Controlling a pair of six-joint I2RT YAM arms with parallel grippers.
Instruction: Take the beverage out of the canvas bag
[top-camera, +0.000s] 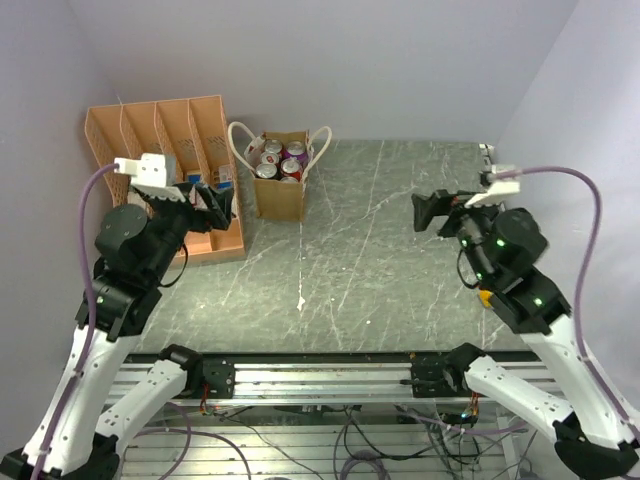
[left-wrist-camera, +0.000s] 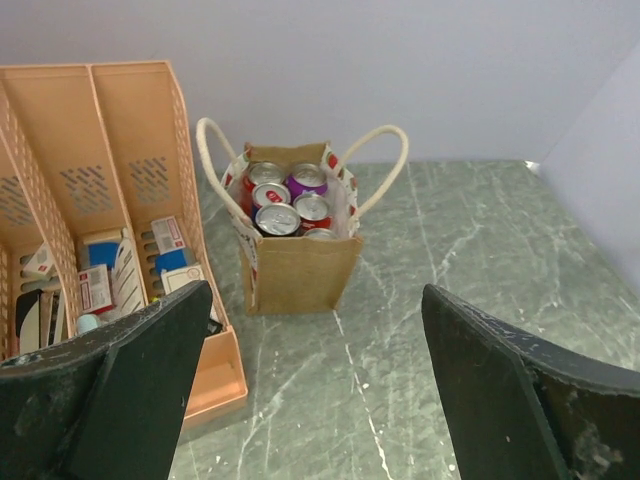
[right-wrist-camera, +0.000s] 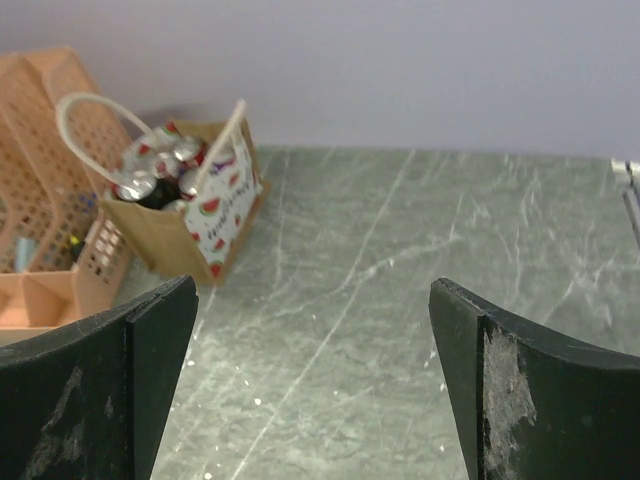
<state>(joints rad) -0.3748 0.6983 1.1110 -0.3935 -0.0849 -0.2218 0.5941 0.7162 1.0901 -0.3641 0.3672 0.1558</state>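
Note:
The canvas bag (top-camera: 280, 190) is a small tan tote with cream rope handles, standing upright at the back left of the marble table (top-camera: 380, 260). Several beverage cans (top-camera: 279, 159) with silver tops fill it, red ones and a purple one. The left wrist view looks down on the bag (left-wrist-camera: 298, 268) and its cans (left-wrist-camera: 290, 200); the right wrist view shows the bag (right-wrist-camera: 190, 225) from the side with a watermelon print. My left gripper (top-camera: 218, 205) hangs open just left of the bag, nothing between its fingers (left-wrist-camera: 130, 390). Far to the right, my right gripper (top-camera: 432, 212) is open and empty too.
An orange slotted file rack (top-camera: 165, 150) holding small boxes and papers stands directly left of the bag, against the back left wall. Walls close the table at the back and on both sides. A white fixture (top-camera: 487, 152) sits at the back right edge.

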